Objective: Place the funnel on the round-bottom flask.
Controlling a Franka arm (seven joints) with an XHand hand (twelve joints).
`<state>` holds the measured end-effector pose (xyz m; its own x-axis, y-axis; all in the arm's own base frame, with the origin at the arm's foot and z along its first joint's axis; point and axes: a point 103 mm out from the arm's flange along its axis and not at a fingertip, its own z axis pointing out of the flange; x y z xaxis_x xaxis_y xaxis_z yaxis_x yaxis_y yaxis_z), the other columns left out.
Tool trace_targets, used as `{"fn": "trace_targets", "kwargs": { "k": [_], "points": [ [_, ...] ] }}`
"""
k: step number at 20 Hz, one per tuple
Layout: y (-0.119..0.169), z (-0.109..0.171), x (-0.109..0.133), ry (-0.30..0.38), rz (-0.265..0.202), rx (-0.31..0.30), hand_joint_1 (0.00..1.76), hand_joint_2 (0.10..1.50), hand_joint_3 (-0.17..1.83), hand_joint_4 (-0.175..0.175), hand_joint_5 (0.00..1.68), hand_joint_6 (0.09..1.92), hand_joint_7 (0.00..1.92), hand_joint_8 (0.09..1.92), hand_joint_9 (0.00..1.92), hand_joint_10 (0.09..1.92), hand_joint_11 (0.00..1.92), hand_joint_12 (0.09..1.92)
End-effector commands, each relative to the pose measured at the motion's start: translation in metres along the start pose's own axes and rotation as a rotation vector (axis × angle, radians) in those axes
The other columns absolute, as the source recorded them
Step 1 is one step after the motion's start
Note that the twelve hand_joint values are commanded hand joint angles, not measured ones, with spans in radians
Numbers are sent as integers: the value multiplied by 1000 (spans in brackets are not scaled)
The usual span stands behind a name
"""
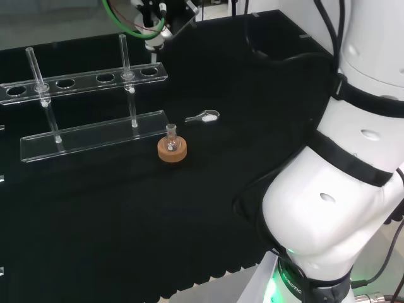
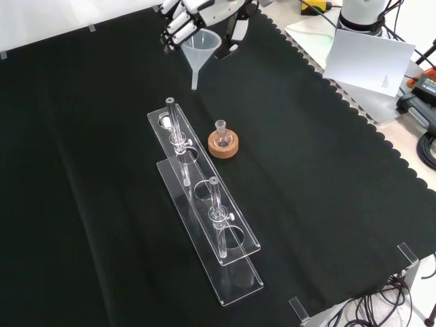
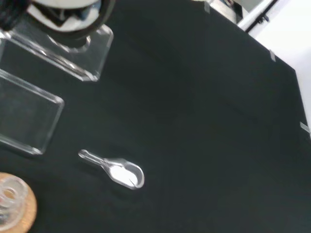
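Funnel (image 2: 201, 48) hangs in my hand (image 2: 182, 20), fingers curled round its rim, above the tabletop's far edge in the front view. Round-bottom flask (image 2: 221, 134) has a narrow neck; a tilted stem could tip it off its cork ring (image 2: 223, 146).

head and front views overlook the same cork-ringed flask (image 1: 172, 146); wrist close.

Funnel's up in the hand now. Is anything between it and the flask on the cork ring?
Nothing visible blocks the way. In the front view the hand holds the funnel above the cloth, and bare cloth lies between it and the round-bottom flask on its cork ring. The clear rack stands beside the flask, left of it, close to the path.
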<state>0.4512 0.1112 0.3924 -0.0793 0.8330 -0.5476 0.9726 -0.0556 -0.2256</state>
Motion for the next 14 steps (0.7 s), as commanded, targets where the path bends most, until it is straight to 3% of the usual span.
{"fn": "trace_targets", "kwargs": {
  "k": [1, 7, 14],
  "points": [
    [-37, 33, 18, -139, 44, 95, 938, 684, 699, 42, 590, 634, 639, 571, 1012, 364, 606, 1281],
    [-54, 53, 37, -154, 36, 141, 937, 686, 702, 43, 587, 646, 641, 572, 1014, 365, 611, 1278],
    [-48, 74, 52, -156, 11, 185, 933, 689, 707, 44, 588, 658, 642, 572, 1017, 366, 621, 1276]
  ]
}}
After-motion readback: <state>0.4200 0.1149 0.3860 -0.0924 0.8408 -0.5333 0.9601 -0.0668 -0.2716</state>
